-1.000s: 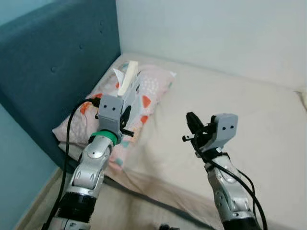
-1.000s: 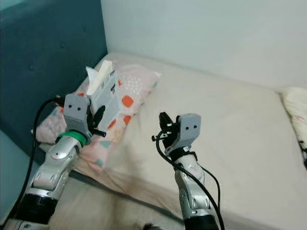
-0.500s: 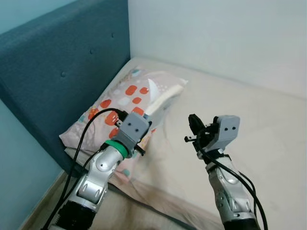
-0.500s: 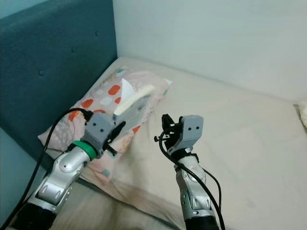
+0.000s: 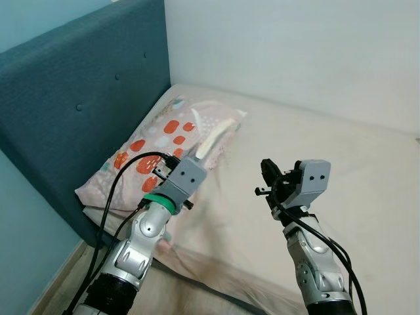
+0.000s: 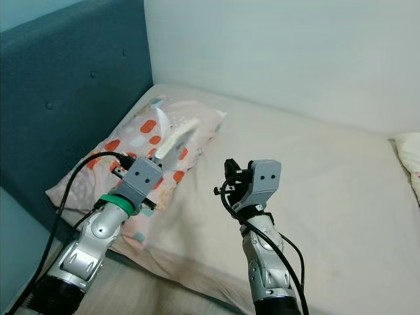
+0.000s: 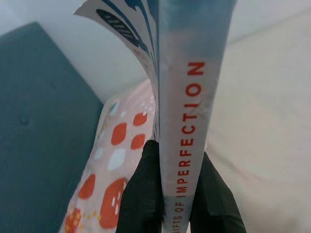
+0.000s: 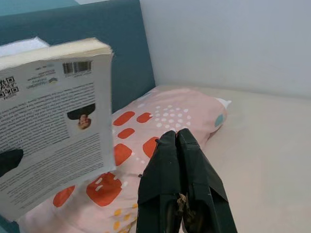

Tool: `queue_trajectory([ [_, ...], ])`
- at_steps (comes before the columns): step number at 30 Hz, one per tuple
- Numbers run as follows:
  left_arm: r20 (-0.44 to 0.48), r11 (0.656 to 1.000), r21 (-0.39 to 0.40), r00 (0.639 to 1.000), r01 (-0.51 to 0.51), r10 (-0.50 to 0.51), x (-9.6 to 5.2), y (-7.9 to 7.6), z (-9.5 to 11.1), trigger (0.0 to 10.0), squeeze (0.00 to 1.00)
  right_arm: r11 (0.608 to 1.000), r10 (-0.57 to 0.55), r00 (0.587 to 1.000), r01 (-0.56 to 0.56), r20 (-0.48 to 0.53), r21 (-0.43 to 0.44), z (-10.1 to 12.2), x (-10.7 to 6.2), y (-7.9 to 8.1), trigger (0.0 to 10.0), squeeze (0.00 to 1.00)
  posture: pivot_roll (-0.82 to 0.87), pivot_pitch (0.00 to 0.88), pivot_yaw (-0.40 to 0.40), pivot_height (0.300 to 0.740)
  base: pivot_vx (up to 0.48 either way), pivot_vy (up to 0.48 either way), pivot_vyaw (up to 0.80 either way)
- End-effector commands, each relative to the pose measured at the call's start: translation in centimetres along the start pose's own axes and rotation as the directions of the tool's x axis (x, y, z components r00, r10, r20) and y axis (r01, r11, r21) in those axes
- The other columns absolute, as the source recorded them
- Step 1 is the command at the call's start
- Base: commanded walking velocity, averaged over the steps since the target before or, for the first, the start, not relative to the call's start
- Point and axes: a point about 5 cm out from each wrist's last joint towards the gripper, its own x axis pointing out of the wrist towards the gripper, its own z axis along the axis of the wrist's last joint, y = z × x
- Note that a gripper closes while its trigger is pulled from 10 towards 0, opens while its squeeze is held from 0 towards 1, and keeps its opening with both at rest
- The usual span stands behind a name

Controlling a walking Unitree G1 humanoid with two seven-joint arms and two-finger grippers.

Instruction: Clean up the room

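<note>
One book [image 7: 187,111] is off the bed [image 6: 341,197] now, so I think the tidy-up has only just started. The left claw [image 7: 177,194] is clamped on the book near the bottom of its spine, one black finger on each cover. It holds the book up in the air above the pillow [image 6: 141,144], near the middle of the head views. In the right wrist view you can see the back cover with its barcode.

The book has not been put away yet. My guess is that it needs a shelf or a desk, and none can be seen here.

The right claw [image 8: 177,145] has its two fingers pressed together with nothing in them. It is held up over the middle of the bed, pointing toward the pillow.

The pillow with red spots lies flat against the blue headboard [image 5: 65,98]. A bit of another pillow [image 6: 408,154] peeks in at 3 o'clock.

There are no boxes, bins or baskets here, so nothing is inside anything.
</note>
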Motion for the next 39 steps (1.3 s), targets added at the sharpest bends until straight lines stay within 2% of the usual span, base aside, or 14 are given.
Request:
queue_trajectory([
  [1, 0.014, 0.999, -0.039, 1.000, -0.016, 0.016, 0.0, 0.1, 0.1, 10.0, 0.00, 1.000, -0.016, 0.999, 0.016, -0.032, 0.017, -0.7, -0.4, -0.1, 10.0, 0.00, -0.05, 0.061, 0.038, 0.690, 0.000, 0.000, 0.00],
  [7, -0.006, 0.997, -0.069, 0.999, -0.033, 0.032, 0.0, 0.2, 0.0, 10.0, 0.00, 1.000, -0.016, 0.999, 0.017, -0.034, 0.018, -0.7, -0.4, -0.1, 10.0, 0.00, -0.05, 0.063, 0.036, 0.665, 0.000, 0.000, 0.00],
  [15, 0.014, 0.996, -0.090, 1.000, -0.025, 0.026, 0.0, 0.0, 0.4, 10.0, 0.00, 1.000, -0.018, 0.999, 0.018, -0.034, 0.016, -0.7, -0.5, -0.2, 10.0, 0.00, -0.05, 0.062, 0.036, 0.635, 0.000, 0.000, 0.00],
  [26, 0.022, 0.998, -0.057, 0.999, -0.032, 0.033, 0.2, 0.1, 0.5, 10.0, 0.00, 0.999, -0.018, 0.999, 0.019, -0.027, 0.033, -0.6, -0.5, -0.2, 10.0, 0.00, -0.05, 0.061, 0.036, 0.595, 0.000, 0.000, 0.00],
  [29, 0.044, 0.998, 0.009, 0.997, -0.058, 0.058, 0.4, 0.2, 0.7, 10.0, 0.00, 0.998, -0.032, 0.999, 0.034, -0.029, 0.061, -0.6, -0.5, -0.5, 10.0, 0.00, -0.06, 0.060, 0.037, 0.595, 0.000, 0.000, 0.00],
  [31, 0.091, 0.992, 0.087, 0.992, -0.091, 0.083, 0.5, 0.4, 1.1, 10.0, 0.00, 0.993, -0.052, 0.998, 0.055, -0.033, 0.100, -0.6, -0.6, -0.7, 10.0, 0.00, -0.06, 0.061, 0.039, 0.595, 0.000, 0.000, 0.00],
  [32, 0.091, 0.992, 0.087, 0.992, -0.091, 0.083, 0.5, 0.4, 1.1, 10.0, 0.00, 0.993, -0.052, 0.998, 0.055, -0.033, 0.100, -0.6, -0.6, -0.7, 10.0, 0.00, -0.06, 0.061, 0.039, 0.595, 0.000, 0.000, 0.00],
  [34, 0.145, 0.972, 0.207, 0.986, -0.115, 0.086, 0.6, 0.2, 1.4, 10.0, 0.00, 0.986, -0.076, 0.996, 0.081, -0.040, 0.149, -0.7, -0.7, -1.1, 10.0, 0.00, -0.06, 0.065, 0.039, 0.595, 0.000, 0.000, 0.00],
  [35, 0.145, 0.972, 0.207, 0.986, -0.115, 0.086, 0.6, 0.2, 1.4, 10.0, 0.00, 0.986, -0.076, 0.996, 0.081, -0.040, 0.149, -0.7, -0.7, -1.1, 10.0, 0.00, -0.06, 0.065, 0.039, 0.595, 0.000, 0.000, 0.00],
  [36, 0.161, 0.960, 0.251, 0.983, -0.123, 0.084, 0.6, 0.1, 1.5, 10.0, 0.00, 0.981, -0.086, 0.995, 0.092, -0.045, 0.169, -0.8, -0.8, -1.2, 10.0, 0.00, -0.06, 0.066, 0.039, 0.595, 0.000, 0.000, 0.00],
  [37, 0.165, 0.928, 0.345, 0.982, -0.141, 0.088, 0.8, -0.1, 1.1, 10.0, 0.00, 0.970, -0.110, 0.992, 0.122, -0.068, 0.210, -1.1, -1.2, -1.6, 10.0, 0.00, -0.06, 0.071, 0.038, 0.595, 0.000, 0.000, 0.00],
  [39, 0.154, 0.917, 0.368, 0.983, -0.152, 0.101, 1.0, -0.2, 0.8, 10.0, 0.00, 0.963, -0.127, 0.988, 0.143, -0.082, 0.228, -1.4, -1.6, -2.0, 10.0, 0.00, -0.07, 0.081, 0.035, 0.595, 0.000, 0.000, 0.00],
])
